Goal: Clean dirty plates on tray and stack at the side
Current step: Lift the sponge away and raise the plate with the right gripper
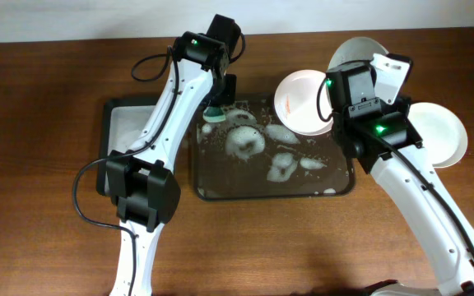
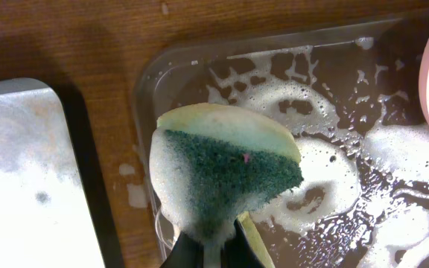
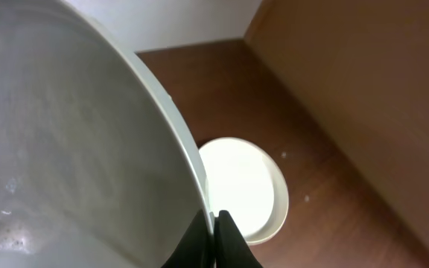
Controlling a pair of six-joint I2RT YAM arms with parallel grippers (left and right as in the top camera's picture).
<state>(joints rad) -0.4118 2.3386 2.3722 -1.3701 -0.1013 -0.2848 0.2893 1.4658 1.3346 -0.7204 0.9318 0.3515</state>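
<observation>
Holding the wet plate (image 1: 300, 100) tilted over the dark tray (image 1: 197, 191) lets suds drip into it, we judge. Our right gripper (image 3: 214, 222) has its jaws pinched on the plate's rim, with the dish rising up and left from them. Our left gripper (image 2: 216, 251) clamps the soapy sponge (image 2: 226, 175) above the tray's foamy corner, ready to scrub. A second plate (image 1: 444, 131) lies on the table (image 1: 39, 123), just right of the tray.

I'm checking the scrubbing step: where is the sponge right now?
In the overhead view, the sponge is held by the left gripper at the upper left corner of the foamy tray, just right of the smaller tray.
</observation>
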